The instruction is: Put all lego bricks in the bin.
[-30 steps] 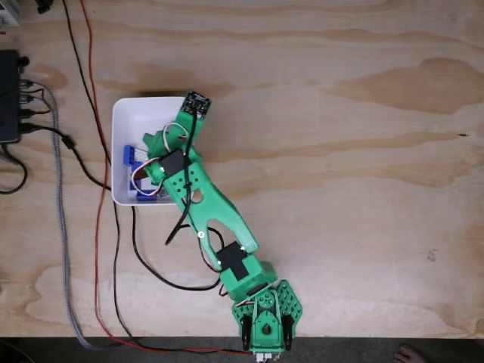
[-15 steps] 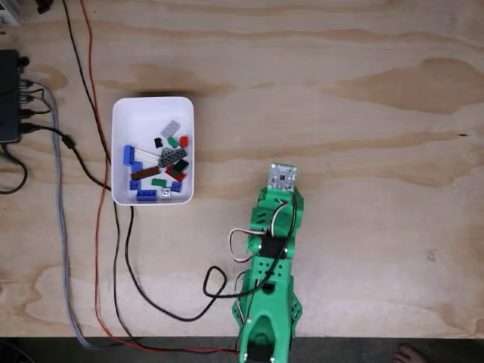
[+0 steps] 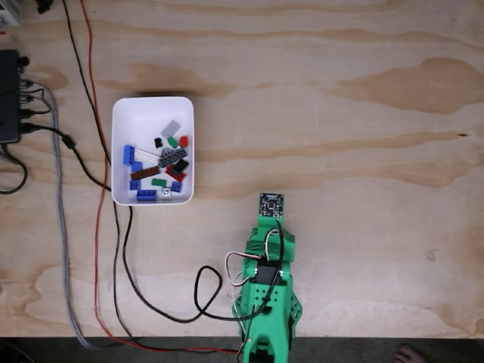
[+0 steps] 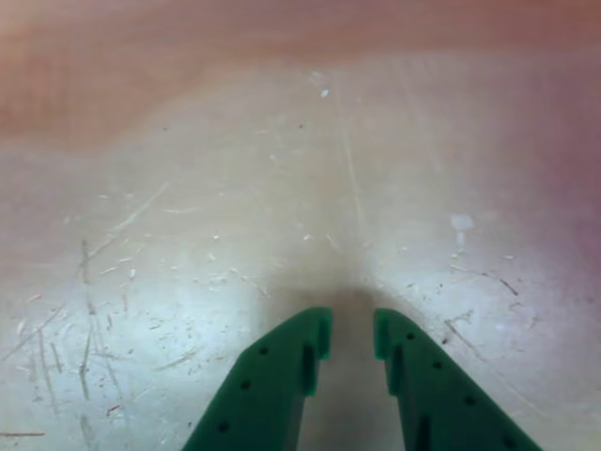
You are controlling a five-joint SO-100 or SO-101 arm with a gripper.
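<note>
In the fixed view we see the plywood table [image 3: 340,113], and on its left part the white bin [image 3: 121,113] holding the lego bricks [image 3: 160,165], a loose heap of blue, grey, red, green, black and brown pieces. The green arm [image 3: 266,302] has drawn back toward the near edge since half a second ago, well apart from the bin. In the other view the gripper [image 4: 352,334] hangs over bare wood, its fingers slightly parted and holding nothing.

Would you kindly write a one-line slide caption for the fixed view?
Lego bricks lie gathered in the white bin while the green arm sits folded at the plywood table's near edge.
</note>
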